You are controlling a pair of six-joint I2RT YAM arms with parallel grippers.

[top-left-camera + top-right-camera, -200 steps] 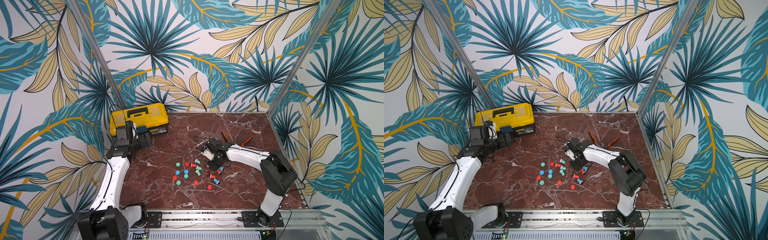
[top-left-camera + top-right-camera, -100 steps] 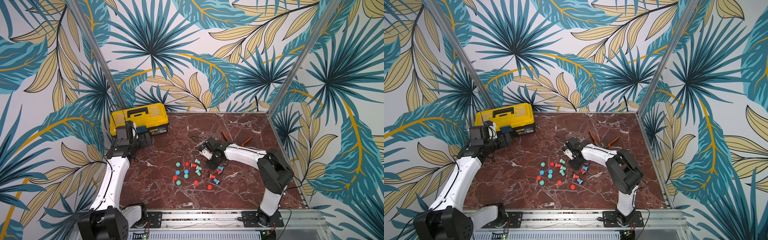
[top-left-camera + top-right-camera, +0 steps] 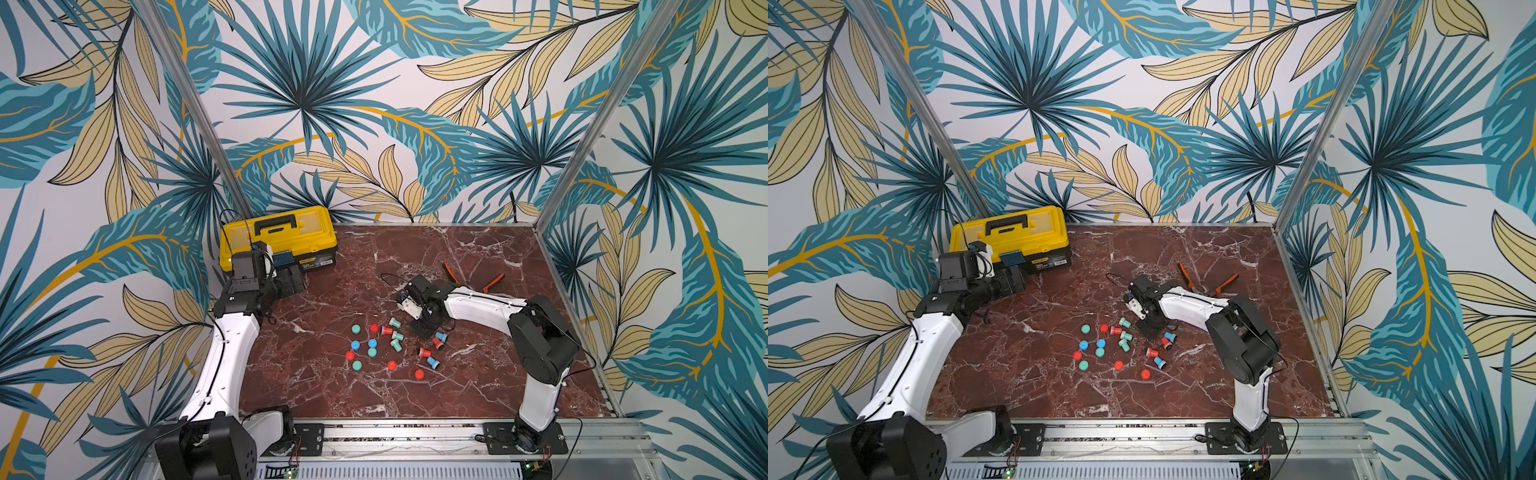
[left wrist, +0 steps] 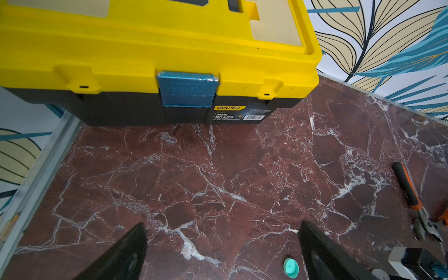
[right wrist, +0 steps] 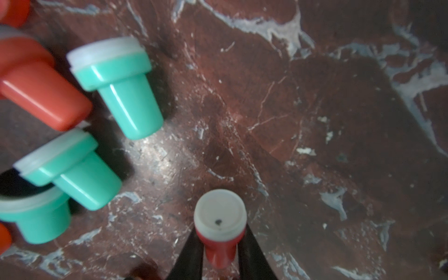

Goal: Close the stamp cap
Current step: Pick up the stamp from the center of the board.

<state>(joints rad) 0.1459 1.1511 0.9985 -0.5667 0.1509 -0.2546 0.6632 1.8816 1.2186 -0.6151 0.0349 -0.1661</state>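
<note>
My right gripper (image 5: 219,244) is shut on the stem of a small red stamp (image 5: 219,218). Its white end pokes out past the black fingertips, just over the marble. In both top views that gripper (image 3: 424,328) (image 3: 1148,328) points down at the right edge of the scatter, and it hides the held stamp. Loose round caps lie to its left: teal (image 3: 356,329), blue (image 3: 355,345) and red (image 3: 419,375). My left gripper (image 4: 223,230) (image 3: 295,282) is open and empty near the toolbox, with a teal cap (image 4: 291,268) beside one finger.
Teal stamps (image 5: 116,84) (image 5: 70,174) and a red one (image 5: 36,92) lie on their sides close to the right gripper. A yellow toolbox (image 3: 278,237) stands at the back left. Orange-handled pliers (image 3: 494,282) lie behind the right arm.
The right jaws have narrowed onto the red stamp's stem, and that arm's elbow has swung slightly left. The left arm has not moved.
</note>
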